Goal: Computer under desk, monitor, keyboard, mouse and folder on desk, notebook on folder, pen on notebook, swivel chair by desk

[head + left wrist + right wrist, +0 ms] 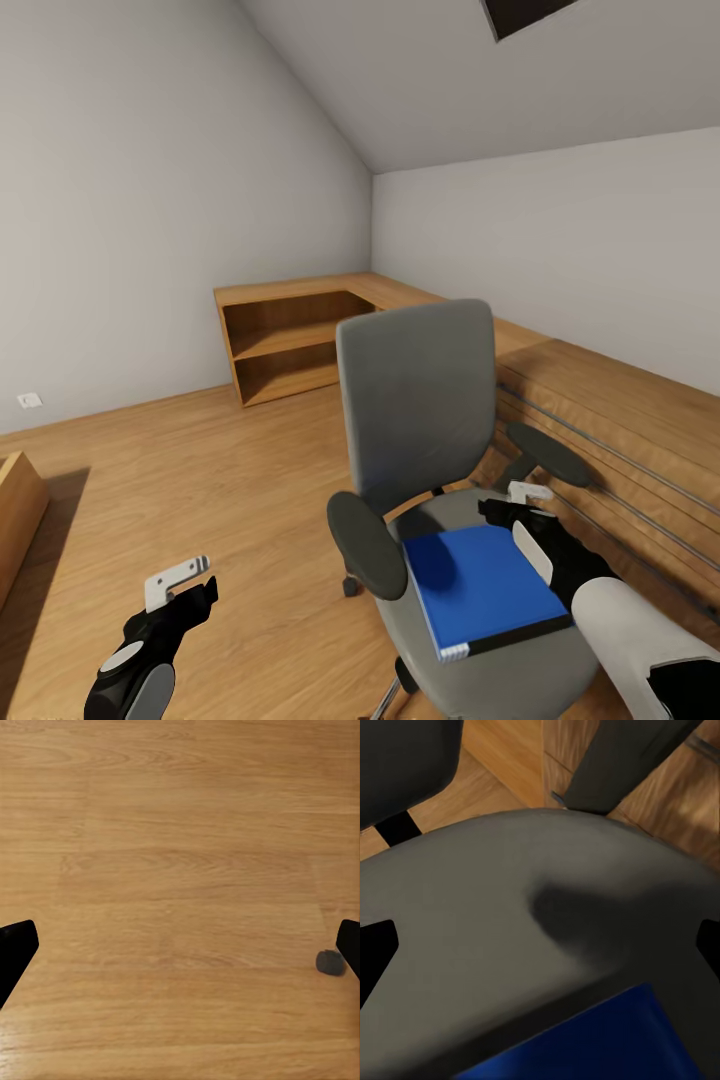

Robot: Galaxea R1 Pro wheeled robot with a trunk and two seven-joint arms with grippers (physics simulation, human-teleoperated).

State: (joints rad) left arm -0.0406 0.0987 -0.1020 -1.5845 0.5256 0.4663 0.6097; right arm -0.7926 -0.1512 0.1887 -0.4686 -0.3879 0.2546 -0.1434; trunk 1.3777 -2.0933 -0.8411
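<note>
**Blue folder lying on the chair seat**

I'm seeing the flat bright-blue, white-edged folder resting on the grey padded swivel chair. My right gripper is hovering over the seat, fingers spread wide; the left gripper is hanging wide over the wood-grain floor.

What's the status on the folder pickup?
Right pincer open, over the chair seat behind the folder. Left pincer open, over bare floor. Folder ungrasped; armrests flank it.

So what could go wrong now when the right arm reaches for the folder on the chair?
The blue folder lies loose on the seat; a push could slide it off. The right gripper hovers above the seat behind the folder, beside the armrest, and may bump it. The chair has wheels and could roll.
</note>
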